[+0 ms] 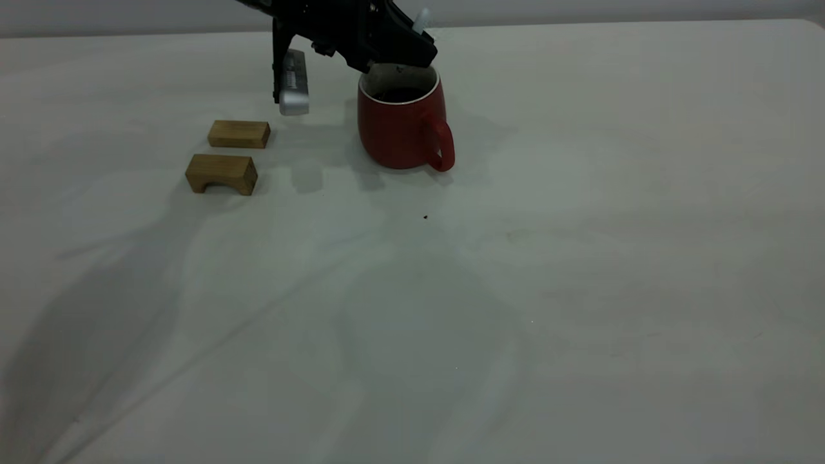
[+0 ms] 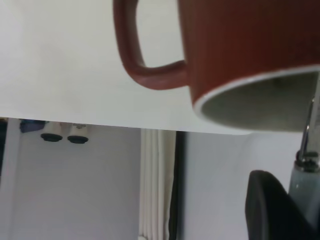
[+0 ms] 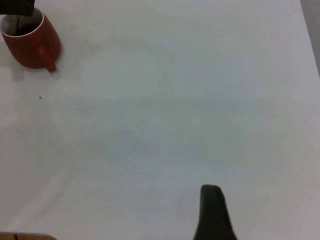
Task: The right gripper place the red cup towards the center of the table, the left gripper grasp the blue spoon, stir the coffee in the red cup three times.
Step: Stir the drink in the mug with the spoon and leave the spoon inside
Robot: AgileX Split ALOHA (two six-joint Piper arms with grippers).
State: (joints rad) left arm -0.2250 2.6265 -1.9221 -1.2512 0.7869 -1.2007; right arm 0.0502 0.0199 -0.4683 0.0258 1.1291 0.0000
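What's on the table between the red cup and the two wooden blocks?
Nothing rests there: in the exterior view, only bare table with shadows separates the red cup from the wooden blocks; the left arm's silver part hangs above it.

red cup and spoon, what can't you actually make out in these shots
- Spoon bowl: exterior view, the left gripper covers the red cup's mouth; only the blue spoon's handle tip shows.
- Coffee: just a dark sliver; its level is unclear. In the left wrist view it is hidden by the cup wall.
- Right gripper: right wrist view, cut off by the edge, one finger showing.
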